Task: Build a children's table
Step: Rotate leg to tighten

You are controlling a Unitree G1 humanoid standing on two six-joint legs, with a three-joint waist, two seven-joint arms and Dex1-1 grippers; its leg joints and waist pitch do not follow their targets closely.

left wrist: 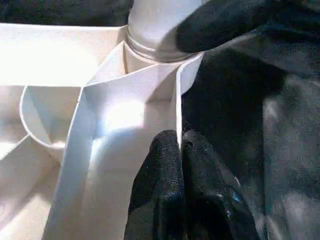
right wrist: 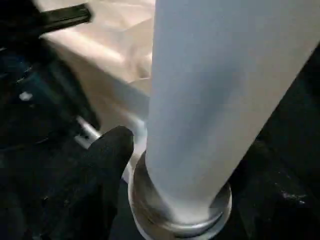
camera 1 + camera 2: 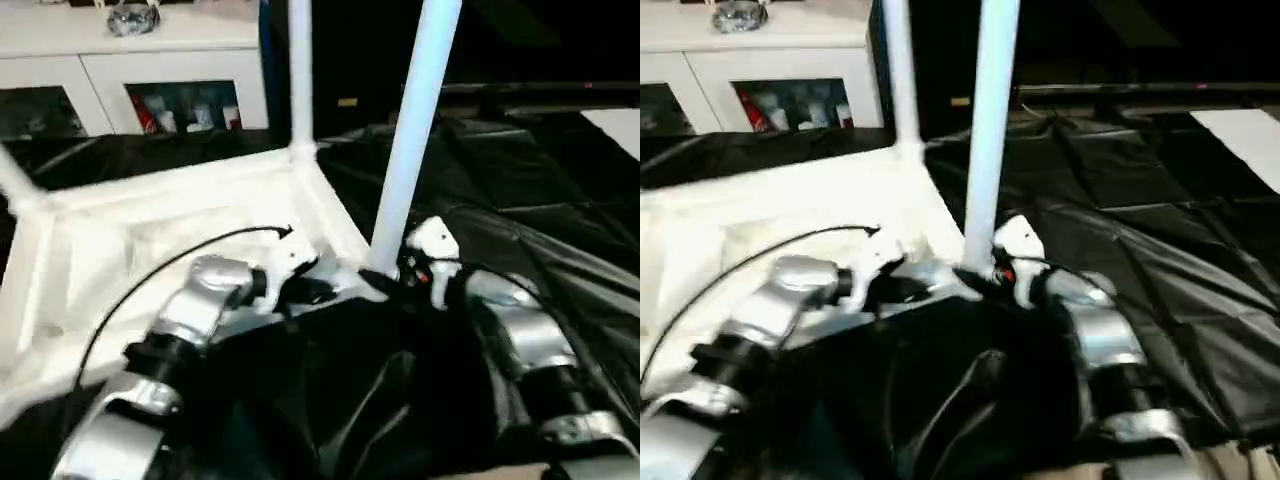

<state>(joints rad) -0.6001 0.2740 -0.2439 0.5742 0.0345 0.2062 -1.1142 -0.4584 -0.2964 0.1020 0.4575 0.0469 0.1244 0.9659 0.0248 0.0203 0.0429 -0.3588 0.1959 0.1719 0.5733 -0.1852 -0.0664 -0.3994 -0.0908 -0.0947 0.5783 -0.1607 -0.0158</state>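
Observation:
The white tabletop [image 3: 120, 240] lies upside down on black sheeting, ribs up. A white leg [image 3: 412, 130] stands upright in its near right corner socket, and another leg [image 3: 300, 70] stands in the far right corner. A third leg's base [image 3: 12, 180] shows at the left edge. My left gripper [image 1: 179, 150] is shut on the thin rim wall of the tabletop, just beside the near corner socket. My right gripper [image 3: 392, 272] sits at the base of the near leg with the leg between its fingers. One of these fingers [image 2: 111, 160] stands slightly off the leg.
Black sheeting [image 3: 540, 200] covers the work surface and runs out to the right of the tabletop. A white glass-door cabinet [image 3: 150, 60] stands behind at the back left, with a shiny object on top.

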